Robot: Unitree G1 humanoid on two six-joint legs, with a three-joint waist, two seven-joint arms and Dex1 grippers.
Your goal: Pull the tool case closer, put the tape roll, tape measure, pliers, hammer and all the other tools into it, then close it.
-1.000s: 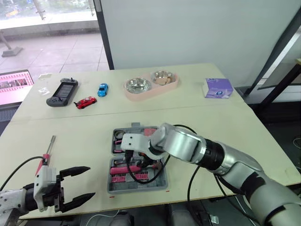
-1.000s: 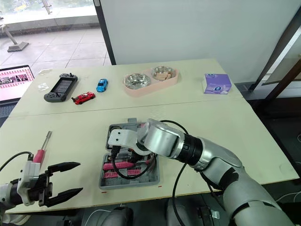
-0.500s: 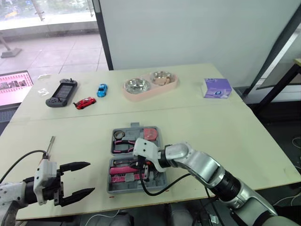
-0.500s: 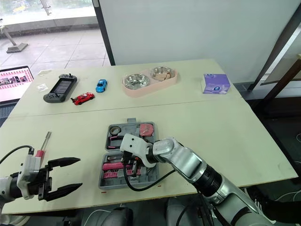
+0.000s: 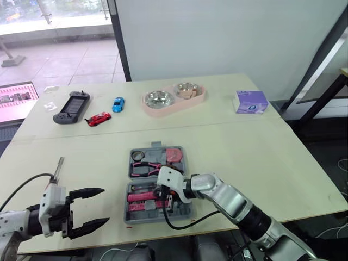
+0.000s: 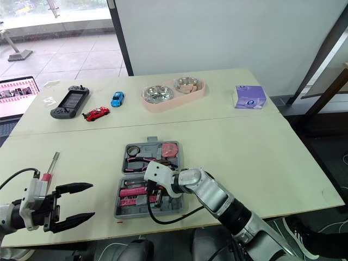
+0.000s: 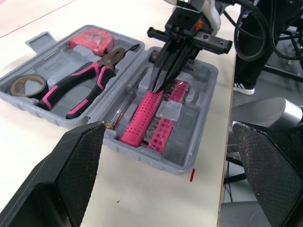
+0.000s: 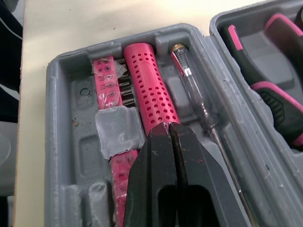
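Note:
The grey tool case (image 5: 187,209) lies open near the table's front edge. Its far half holds the tape roll (image 5: 136,155), the pink-handled pliers (image 5: 145,167) and the pink tape measure (image 5: 174,154). In the near half lie a pink perforated handle (image 8: 149,90), a clear tester screwdriver (image 8: 191,87) and a pink bit strip (image 8: 110,80). My right gripper (image 8: 169,126) is shut, its tips resting on the pink handle's end. To the case's left, my left gripper (image 5: 97,206) hovers open and empty. A pink-handled screwdriver (image 5: 57,168) lies on the table beyond it.
Along the far side stand a handheld game console (image 5: 72,106), a red toy car (image 5: 99,118), a blue toy car (image 5: 118,103), a pink double bowl (image 5: 174,98) and a purple box (image 5: 252,101). A laptop (image 5: 16,98) sits off the table's left.
My right arm has drawn back and dropped lower, so its elbow no longer looms over the case; the gripper stays in the near half. The left gripper has barely moved.

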